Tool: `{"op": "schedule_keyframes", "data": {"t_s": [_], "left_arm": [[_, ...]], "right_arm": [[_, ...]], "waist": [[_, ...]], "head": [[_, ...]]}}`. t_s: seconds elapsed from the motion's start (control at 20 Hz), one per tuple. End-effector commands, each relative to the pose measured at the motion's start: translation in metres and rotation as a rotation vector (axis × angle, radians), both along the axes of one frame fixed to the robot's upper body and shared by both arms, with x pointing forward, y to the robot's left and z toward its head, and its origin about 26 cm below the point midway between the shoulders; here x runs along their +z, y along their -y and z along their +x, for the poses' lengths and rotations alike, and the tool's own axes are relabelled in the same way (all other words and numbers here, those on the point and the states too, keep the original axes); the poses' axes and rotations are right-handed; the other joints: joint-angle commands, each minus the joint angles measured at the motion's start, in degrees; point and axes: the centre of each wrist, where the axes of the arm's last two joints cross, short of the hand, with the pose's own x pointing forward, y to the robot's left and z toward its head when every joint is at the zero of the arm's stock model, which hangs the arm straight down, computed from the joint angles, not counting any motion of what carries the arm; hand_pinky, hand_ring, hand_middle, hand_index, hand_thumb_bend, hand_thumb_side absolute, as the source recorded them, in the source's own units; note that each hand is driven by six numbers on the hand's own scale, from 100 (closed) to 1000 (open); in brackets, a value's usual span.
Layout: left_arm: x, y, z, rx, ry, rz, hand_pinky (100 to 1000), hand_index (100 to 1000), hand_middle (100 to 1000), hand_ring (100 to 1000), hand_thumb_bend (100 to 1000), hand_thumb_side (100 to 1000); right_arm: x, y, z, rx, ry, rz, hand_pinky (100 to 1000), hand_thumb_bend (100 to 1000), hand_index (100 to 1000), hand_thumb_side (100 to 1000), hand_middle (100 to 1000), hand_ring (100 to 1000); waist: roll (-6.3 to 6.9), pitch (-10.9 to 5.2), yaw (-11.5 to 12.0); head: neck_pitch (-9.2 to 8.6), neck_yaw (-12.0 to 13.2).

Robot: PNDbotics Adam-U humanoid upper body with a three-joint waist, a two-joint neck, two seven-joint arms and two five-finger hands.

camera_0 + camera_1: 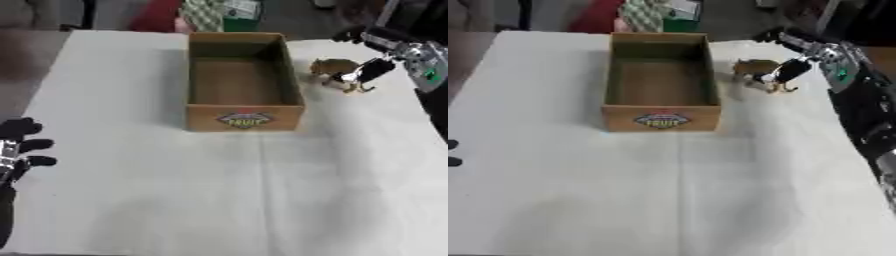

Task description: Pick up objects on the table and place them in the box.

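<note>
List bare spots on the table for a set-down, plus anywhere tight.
Free: the wide white stretch between the box front and the near table edge, and the strip left of the box, above the idle left hand. Crowded: right of the box, where the right hand is at the brown toy.
</note>
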Motion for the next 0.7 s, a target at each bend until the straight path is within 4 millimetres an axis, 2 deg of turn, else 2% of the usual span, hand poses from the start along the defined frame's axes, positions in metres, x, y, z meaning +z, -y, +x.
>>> {"op": "schedule_keyframes", "data": {"t_s": [0.05, 0.3, 0.5, 0.7], "left_arm": [[0.006, -0.003, -0.001, -0.004, 0.024, 0.009, 556, 750, 677, 658, 220, 640], [0.006, -0.003, -0.001, -0.008, 0.022, 0.009, 557, 750, 678, 659, 220, 645], [0.006, -0.003, -0.001, -0.008, 0.019, 0.008, 558, 751, 679, 660, 219, 649], [0.006, -0.003, -0.001, -0.009, 0.019, 0.008, 558, 751, 680, 661, 218, 651]], "right_arm": [[0.015, 0.011, -0.005, -0.033, 0.021, -0.028, 924, 436, 920, 244, 863, 929], [0.009, 0.012, -0.005, -0.056, 0.022, 0.000, 899, 430, 908, 219, 843, 916], [0.005, 0.013, -0.006, -0.083, 0.024, 0.004, 880, 372, 881, 169, 819, 895], [0.002, 0.014, -0.007, -0.121, 0.019, -0.014, 851, 333, 845, 175, 789, 870]], "waist": [[0.07, -0.83, -0.03], [0.15, -0.82, 0.09], [0.23, -0.74, 0.19], [0.27, -0.68, 0.20]], "head": [[-0.22, -0.20], [-0.08, -0.40], [0.01, -0.52], [0.09, -0.57]]}}
